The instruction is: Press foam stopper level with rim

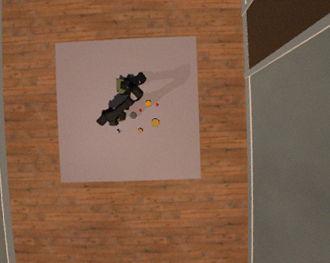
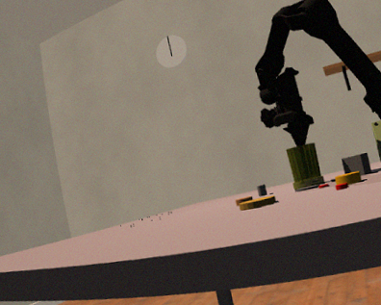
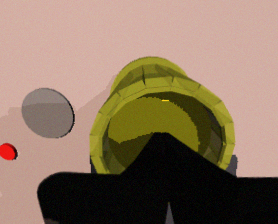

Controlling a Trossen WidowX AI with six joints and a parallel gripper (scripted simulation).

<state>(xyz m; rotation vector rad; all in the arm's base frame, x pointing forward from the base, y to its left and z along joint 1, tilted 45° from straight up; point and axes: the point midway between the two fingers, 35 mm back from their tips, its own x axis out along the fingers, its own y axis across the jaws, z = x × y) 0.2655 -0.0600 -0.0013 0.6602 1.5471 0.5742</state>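
The olive-green ribbed jar [image 2: 305,166] [image 3: 96,137] stands upright on the pinkish table top [image 2: 178,235]. Inside its mouth, the olive foam stopper [image 3: 152,117] shows below the rim in the wrist view, with a band of inner wall visible around it. My gripper [image 2: 301,145] [image 3: 160,139] is shut and points straight down into the jar's mouth, its tips over the stopper. The near side of the stopper is hidden behind the fingers. Whether the tips touch the foam cannot be told for certain.
A grey cylinder [image 1: 133,115] [image 3: 47,113] and a small red disc [image 1: 140,110] [image 3: 7,151] lie beside the jar. Two yellow discs [image 1: 148,103] [image 1: 155,122], an orange disc [image 1: 140,130], another red disc [image 1: 157,105] and a small dark piece [image 1: 118,130] lie around.
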